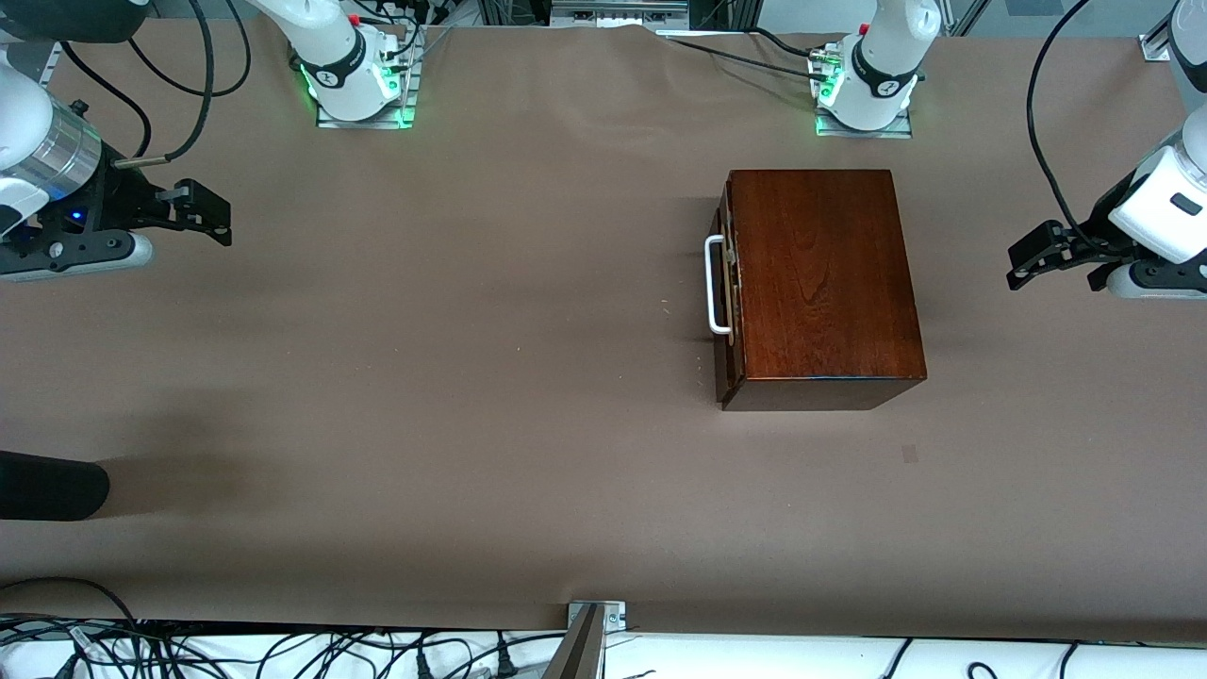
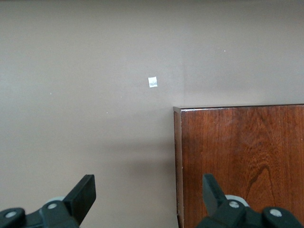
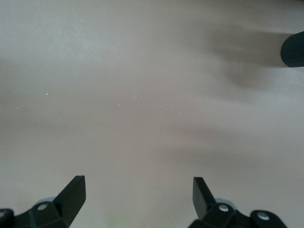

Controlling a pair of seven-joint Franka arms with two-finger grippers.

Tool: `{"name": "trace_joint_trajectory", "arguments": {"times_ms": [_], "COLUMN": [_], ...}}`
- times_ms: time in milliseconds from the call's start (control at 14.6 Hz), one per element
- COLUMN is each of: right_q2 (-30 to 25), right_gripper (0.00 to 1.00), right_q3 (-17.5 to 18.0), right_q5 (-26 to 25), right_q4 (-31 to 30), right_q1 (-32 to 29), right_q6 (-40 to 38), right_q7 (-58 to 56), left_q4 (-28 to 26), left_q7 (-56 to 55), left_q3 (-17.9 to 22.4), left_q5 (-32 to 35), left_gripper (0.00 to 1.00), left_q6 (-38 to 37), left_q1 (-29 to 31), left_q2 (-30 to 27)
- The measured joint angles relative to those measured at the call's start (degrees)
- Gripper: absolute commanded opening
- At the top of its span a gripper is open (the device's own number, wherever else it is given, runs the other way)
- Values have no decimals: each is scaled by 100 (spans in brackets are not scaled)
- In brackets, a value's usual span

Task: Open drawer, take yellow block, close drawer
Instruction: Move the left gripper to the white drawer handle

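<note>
the drawer (image 1: 724, 288) is pushed all the way into its glossy reddish-brown wooden box (image 1: 825, 283), dark front flush and the white bar handle (image 1: 716, 285) facing the right arm's end of the table. the box sits toward the left arm's end, pretty close to the left arm's base (image 1: 866, 90). can't see the yellow block anywhere, so no idea where it is from these shots. the table (image 1: 424, 377) is covered in plain brown paper, a bit wrinkled up by the bases, and there's a small pale square patch (image 1: 909, 454) on it, nearer the front camera than the box. the left gripper (image 1: 1037, 256) hovers over the left arm's end of the table just beside the box, fingers spread wide with nothing between them; its wrist view shows the box's top corner (image 2: 237, 161) and that same little patch (image 2: 152, 82). the right gripper (image 1: 203, 212) hangs over the right arm's end, well apart from the box, fingers also spread and holding nothing. a dark rounded thing (image 1: 47, 486) pokes in at that end too. cables (image 1: 283, 651) trail along the table's near edge.
</note>
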Motion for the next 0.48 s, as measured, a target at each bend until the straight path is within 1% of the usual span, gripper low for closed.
{"name": "trace_joint_trajectory", "arguments": {"times_ms": [479], "right_q2": [0], "right_gripper": [100], "right_q3": [0], "right_q5": [0], "right_q4": [0], "right_q1": [0], "right_q6": [0], "right_q7": [0], "left_q4": [-9], "left_q7": [0], "left_q3": [0], "left_q5": [-64], "left_gripper": [100], "left_q6": [0], "left_q1": [34], "left_q2": [0]}}
